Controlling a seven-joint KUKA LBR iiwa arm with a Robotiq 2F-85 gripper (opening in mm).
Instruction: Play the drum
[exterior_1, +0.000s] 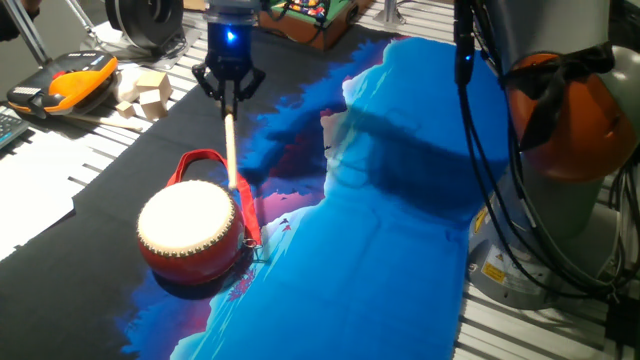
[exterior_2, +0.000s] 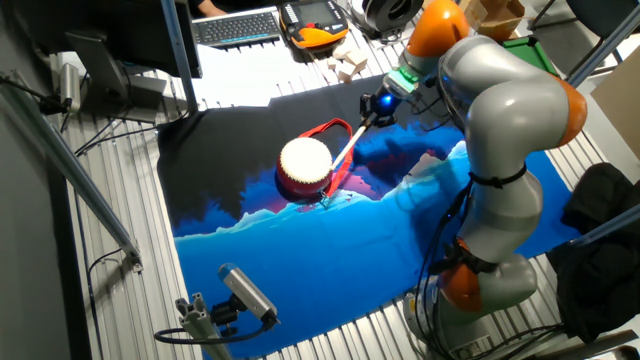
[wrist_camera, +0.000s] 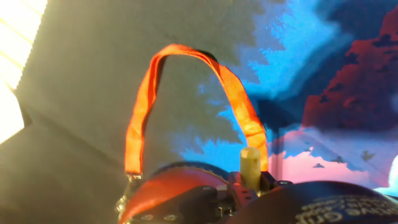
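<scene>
The drum (exterior_1: 190, 228) has a glossy red body and a cream-white head, and stands on the printed cloth at the front left. Its red strap loop (exterior_1: 200, 158) lies behind it. My gripper (exterior_1: 229, 88) is above and behind the drum, shut on a thin wooden stick (exterior_1: 231, 140) that points down to the drum's far right edge. The other fixed view shows the drum (exterior_2: 304, 165), the stick (exterior_2: 345, 150) and the gripper (exterior_2: 375, 105). In the hand view the stick's tip (wrist_camera: 250, 163) sits just above the drum's red body (wrist_camera: 171, 186), with the strap (wrist_camera: 186, 56) arching beyond.
A blue, black and red printed cloth (exterior_1: 400, 230) covers the table. Wooden blocks (exterior_1: 140, 92) and an orange-black device (exterior_1: 65, 82) lie at the back left. The robot's base (exterior_1: 570, 110) and cables stand at the right. A keyboard (exterior_2: 235, 25) lies beyond the cloth.
</scene>
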